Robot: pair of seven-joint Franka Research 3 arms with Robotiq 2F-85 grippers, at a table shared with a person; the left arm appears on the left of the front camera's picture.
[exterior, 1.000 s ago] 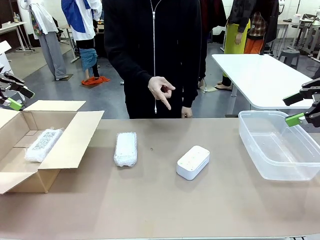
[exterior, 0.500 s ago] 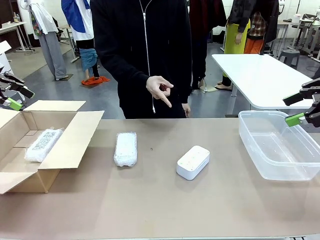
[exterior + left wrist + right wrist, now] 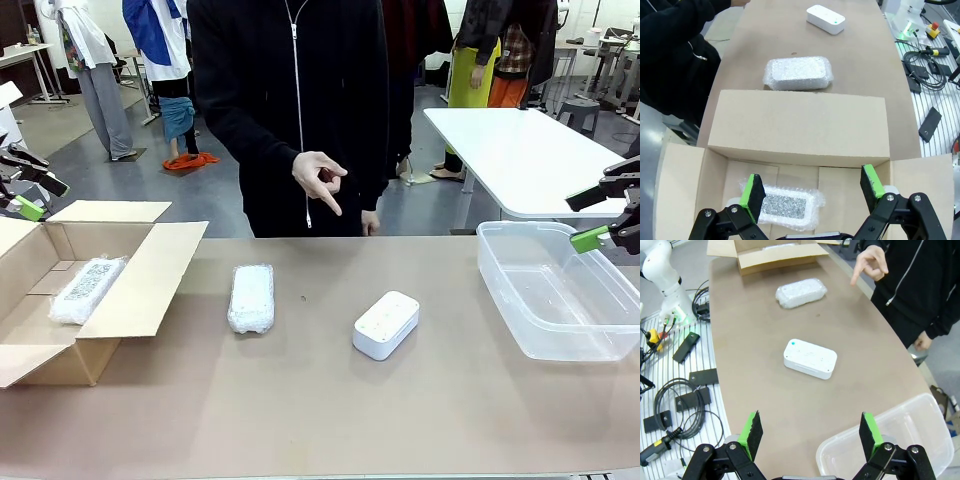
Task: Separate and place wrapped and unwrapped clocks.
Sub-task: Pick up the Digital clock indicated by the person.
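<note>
One bubble-wrapped clock (image 3: 251,297) (image 3: 798,73) (image 3: 801,292) lies on the brown table, left of centre. A second wrapped clock (image 3: 88,288) (image 3: 781,205) rests inside the open cardboard box (image 3: 140,290) (image 3: 800,130). The bare white clock (image 3: 386,324) (image 3: 809,358) (image 3: 825,19) sits near the table's middle. My left gripper (image 3: 25,190) (image 3: 812,192) hangs open above the box. My right gripper (image 3: 605,215) (image 3: 810,436) hangs open over the near rim of the clear plastic bin (image 3: 555,290) (image 3: 890,440). Neither holds anything.
A person in a black zipped jacket stands at the far side, one hand (image 3: 320,182) (image 3: 867,264) pointing a finger down toward the table. A white table (image 3: 520,150) stands behind on the right. Cables and black parts (image 3: 675,390) lie off the table's near edge.
The person has shifted slightly to the left, the pointing hand staying raised. Both arms and all clocks are unmoved.
</note>
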